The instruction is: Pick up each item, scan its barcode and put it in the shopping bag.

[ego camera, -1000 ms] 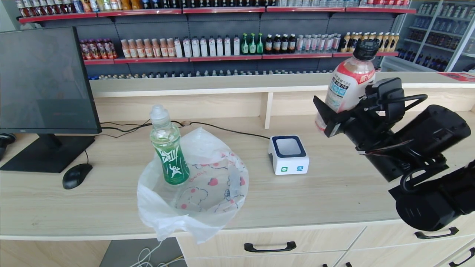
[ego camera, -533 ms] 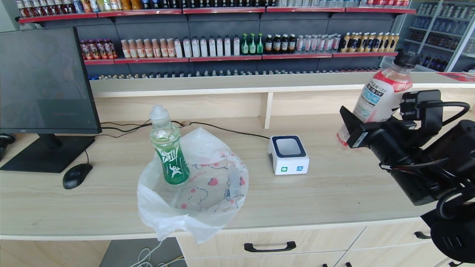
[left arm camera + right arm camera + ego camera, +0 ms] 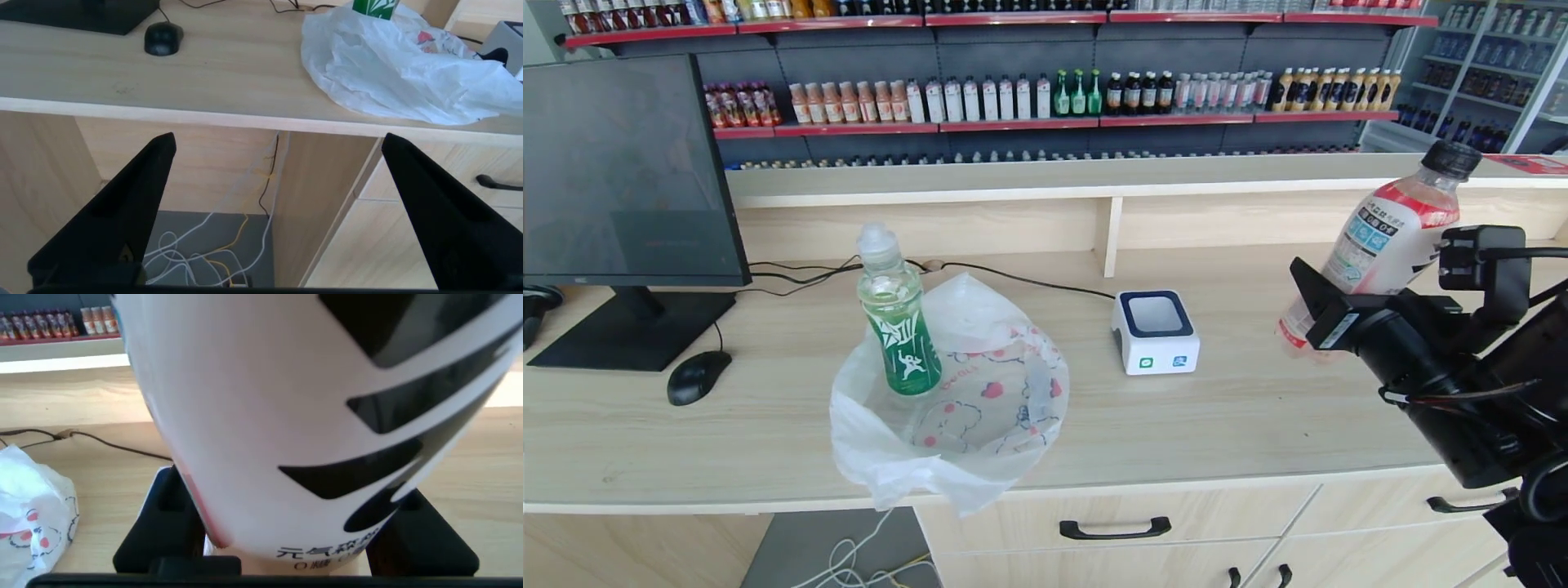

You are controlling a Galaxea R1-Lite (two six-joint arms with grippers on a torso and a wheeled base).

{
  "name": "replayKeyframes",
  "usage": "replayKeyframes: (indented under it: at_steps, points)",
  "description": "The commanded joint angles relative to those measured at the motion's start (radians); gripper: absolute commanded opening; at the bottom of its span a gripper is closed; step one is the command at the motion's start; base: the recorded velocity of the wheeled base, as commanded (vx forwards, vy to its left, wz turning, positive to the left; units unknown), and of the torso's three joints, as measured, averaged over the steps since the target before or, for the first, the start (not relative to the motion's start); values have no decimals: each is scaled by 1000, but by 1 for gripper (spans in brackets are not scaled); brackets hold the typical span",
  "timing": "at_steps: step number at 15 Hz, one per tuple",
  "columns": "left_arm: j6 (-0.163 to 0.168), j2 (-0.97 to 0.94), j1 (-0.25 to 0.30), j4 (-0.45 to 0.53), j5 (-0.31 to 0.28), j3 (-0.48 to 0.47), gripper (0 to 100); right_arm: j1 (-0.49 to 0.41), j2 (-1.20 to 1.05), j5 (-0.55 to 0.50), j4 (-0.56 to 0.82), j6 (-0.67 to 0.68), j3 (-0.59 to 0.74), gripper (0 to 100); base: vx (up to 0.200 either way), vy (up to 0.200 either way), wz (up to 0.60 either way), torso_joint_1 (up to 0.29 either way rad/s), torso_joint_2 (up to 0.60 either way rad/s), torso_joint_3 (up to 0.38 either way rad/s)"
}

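The right gripper (image 3: 1347, 298) is pinched on the lower part of a white and pink bottle (image 3: 1388, 229), which is held tilted above the counter (image 3: 1258, 416), right of the scanner (image 3: 1154, 331) and apart from it. The left gripper (image 3: 278, 212) is spread wide below the counter edge. A green bottle (image 3: 894, 327) stands in the shopping bag (image 3: 980, 408). Loose cables (image 3: 212, 249) are seen under the counter in the left wrist view.

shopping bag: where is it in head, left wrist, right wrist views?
Head view: shopping bag on the counter, between mouse and scanner, overhanging its front edge.
Left wrist view: bag at the counter edge, mouse nearby.
Right wrist view: bag's corner on the counter, beside the held bottle.
Shared landmark: the light wood counter.
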Motion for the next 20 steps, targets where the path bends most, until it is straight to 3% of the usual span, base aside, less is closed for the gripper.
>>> replayKeyframes:
  at_steps: [1,5,14,18,20]
  points:
    - [1,1,0,-1,0,0,100,-10,2,0,-4,4,-11,0,-200,0,0,-2,7,7]
    - [3,1,0,-1,0,0,100,-7,5,0,-4,4,-11,0,0,0,0,0,0,0]
    - [4,1,0,1,0,0,100,9,14,0,-4,7,-20,0,0,200,0,8,3,1]
    - [4,1,0,1,0,0,100,13,40,0,-4,5,-63,0,0,0,0,0,0,0]
    - [4,1,0,1,0,0,100,13,56,0,-4,5,-97,0,0,0,600,0,2,5]
